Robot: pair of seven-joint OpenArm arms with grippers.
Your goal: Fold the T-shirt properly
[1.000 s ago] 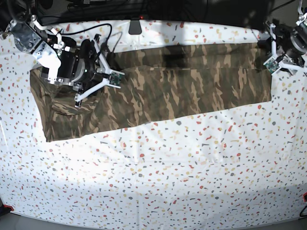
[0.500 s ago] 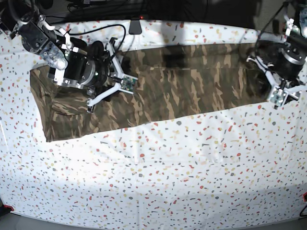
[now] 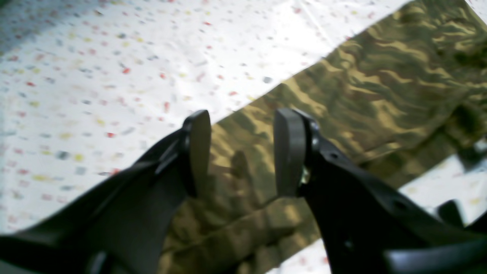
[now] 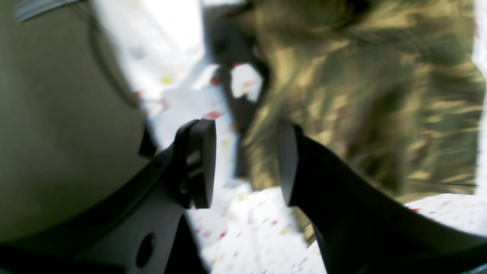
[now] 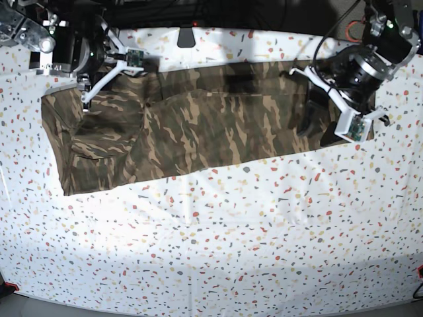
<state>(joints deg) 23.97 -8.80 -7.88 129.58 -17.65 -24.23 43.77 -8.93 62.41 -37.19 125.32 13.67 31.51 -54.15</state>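
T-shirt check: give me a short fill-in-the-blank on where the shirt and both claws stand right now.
1. The T-shirt lies on a ____ speckled tablecloth.
2. The left claw has its jaws ____, with nothing between them.
3. The right claw holds ____.
4. In the base view the shirt is a long band running left to ____.

Missing words: white; open; nothing; right

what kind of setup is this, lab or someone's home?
Likely a robot lab bench: terrazzo-print tablecloth, cables along the back edge, and two arms over a camouflage T-shirt, left hand and right hand both open.
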